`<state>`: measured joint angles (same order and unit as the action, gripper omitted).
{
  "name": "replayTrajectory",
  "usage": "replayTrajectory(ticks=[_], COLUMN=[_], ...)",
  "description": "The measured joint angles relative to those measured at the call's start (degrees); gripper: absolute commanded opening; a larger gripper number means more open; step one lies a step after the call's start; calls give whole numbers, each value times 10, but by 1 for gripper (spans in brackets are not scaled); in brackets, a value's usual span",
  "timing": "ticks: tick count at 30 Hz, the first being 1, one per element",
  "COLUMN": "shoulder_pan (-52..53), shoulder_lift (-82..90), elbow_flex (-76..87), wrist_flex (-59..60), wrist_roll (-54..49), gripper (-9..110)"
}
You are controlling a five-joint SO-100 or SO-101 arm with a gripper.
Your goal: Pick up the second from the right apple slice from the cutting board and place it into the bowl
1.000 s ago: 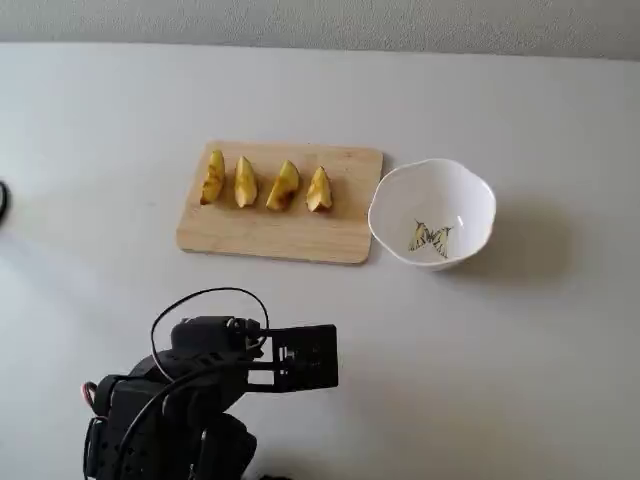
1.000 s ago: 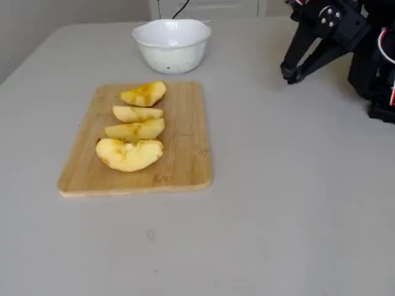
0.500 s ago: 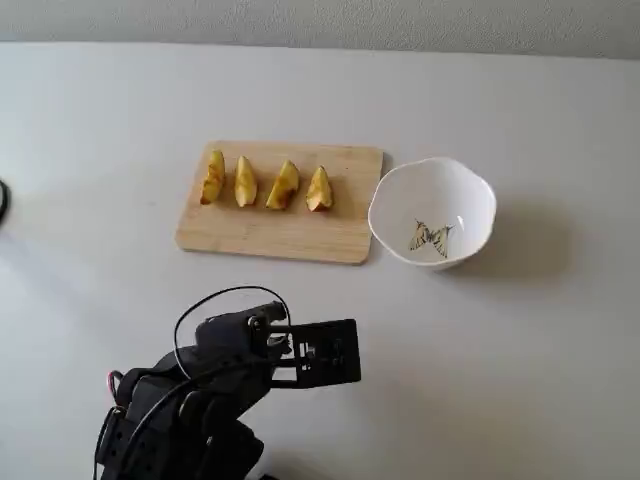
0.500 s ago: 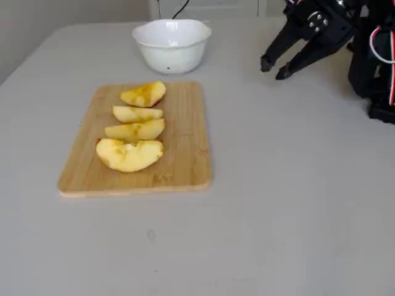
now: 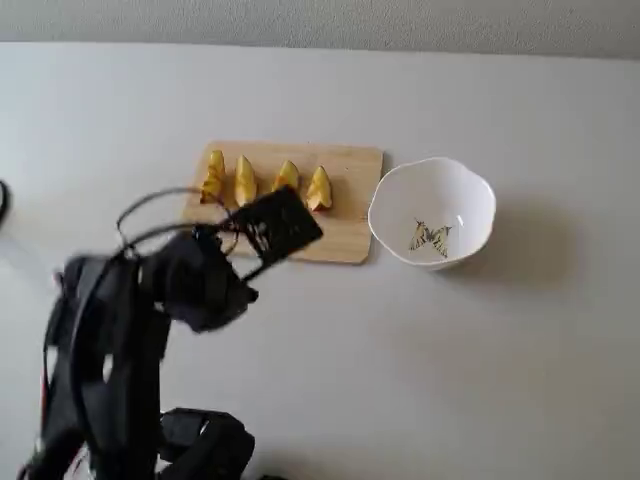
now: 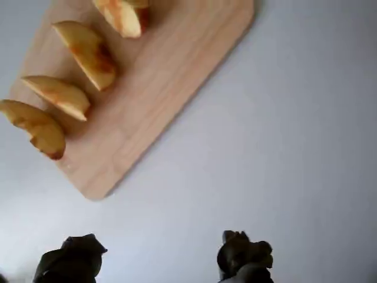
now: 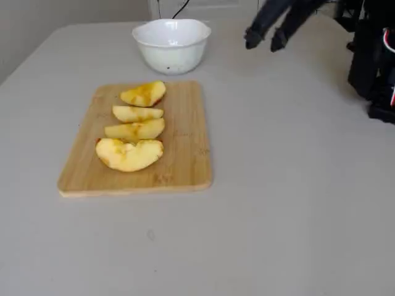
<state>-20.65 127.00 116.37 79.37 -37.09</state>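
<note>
Four apple wedges lie in a row on the cutting board; the gripper hangs empty with its fingers spread.

The cutting board (image 5: 345, 235) is thin pale wood with rounded corners and a faint grain, lying toward the far edge of the matte grey-white table (image 5: 450, 380) in the fixed view that looks over the arm. The apple slice (image 5: 286, 176), a slim crescent of pale yellow flesh, is second from the right in that view, between its neighbours and apart from them. The three other wedges (image 5: 244, 180) look much the same. The bowl (image 5: 470, 190), glossy white with a wavy rim and a small butterfly print inside, sits just beside the board's right end. The gripper (image 7: 263, 41) holds its dark fingertips (image 6: 244, 254) apart, above bare table near the board.
</note>
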Motion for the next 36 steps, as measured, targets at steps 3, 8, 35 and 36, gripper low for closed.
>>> replayTrajectory(ticks=[3, 8, 35, 36], shoulder_pan=[-3, -1, 5, 5], shoulder_lift=[-189, -440, -927, -932], elbow_flex=[-191, -486, -1005, -1006], wrist_flex=[71, 169, 224, 224], wrist_roll=[-21, -53, -81, -81], gripper=[38, 38, 30, 28])
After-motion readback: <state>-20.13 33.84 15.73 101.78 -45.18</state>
